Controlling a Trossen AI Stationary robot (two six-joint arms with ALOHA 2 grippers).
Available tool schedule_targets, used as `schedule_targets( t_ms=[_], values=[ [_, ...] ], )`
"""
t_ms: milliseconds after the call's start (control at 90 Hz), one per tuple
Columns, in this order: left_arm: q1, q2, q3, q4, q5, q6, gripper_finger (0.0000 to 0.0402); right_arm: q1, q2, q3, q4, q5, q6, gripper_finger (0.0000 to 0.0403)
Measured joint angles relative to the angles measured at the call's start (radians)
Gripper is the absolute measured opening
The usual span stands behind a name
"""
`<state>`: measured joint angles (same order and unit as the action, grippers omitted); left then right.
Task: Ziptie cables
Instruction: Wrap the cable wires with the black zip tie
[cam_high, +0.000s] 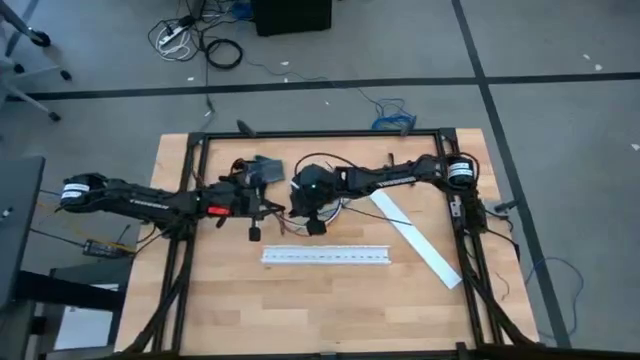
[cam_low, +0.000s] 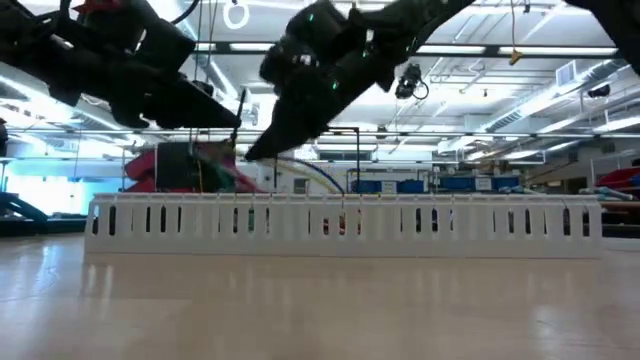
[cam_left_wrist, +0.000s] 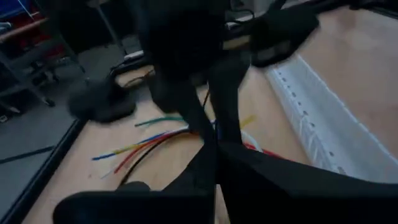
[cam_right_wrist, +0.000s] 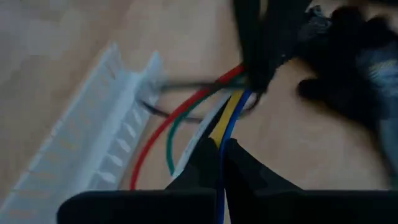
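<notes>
Several thin cables (cam_right_wrist: 208, 115) run in a bunch, red, green, white, yellow and blue, and the right gripper (cam_right_wrist: 221, 149) is at them: its two fingers are pressed together where the blue and yellow wires run, while the red and green pass outside the tips. In the left wrist view the same cables (cam_left_wrist: 146, 144) trail loose over the table (cam_high: 330, 310), ends spread, on the far side of the white channel (cam_high: 326, 256) from the table's front edge. From above, the bunch is mostly hidden under the arms, just behind the channel's middle.

A thin dark strand crosses the wires in the right wrist view; whether that is the ziptie cannot be told.

Left gripper (cam_left_wrist: 214, 155) sits close beside the right one, just behind the channel, its fingers meeting at the tips, pointed at the right arm's fingers and the cables; whether anything is caught between them cannot be made out. In the high view the right gripper (cam_high: 316, 222) and left gripper (cam_high: 254, 232) nearly meet behind the channel.

From table height, both arms hang above the channel (cam_low: 345, 220), which stands across the view. A flat white strip (cam_high: 415, 240) lies at an angle off the channel's right end.
</notes>
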<state>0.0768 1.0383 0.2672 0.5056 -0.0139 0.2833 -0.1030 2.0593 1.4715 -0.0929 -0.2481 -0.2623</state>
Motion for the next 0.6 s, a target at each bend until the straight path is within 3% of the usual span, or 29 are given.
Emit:
schedule_targets(
  t_ms=[600],
  values=[
    [0.000,0.069,0.000,-0.001,-0.040,-0.037,0.0000,0.001,0.016,0.000,0.059,-0.035,0.023,0.0006]
  ],
)
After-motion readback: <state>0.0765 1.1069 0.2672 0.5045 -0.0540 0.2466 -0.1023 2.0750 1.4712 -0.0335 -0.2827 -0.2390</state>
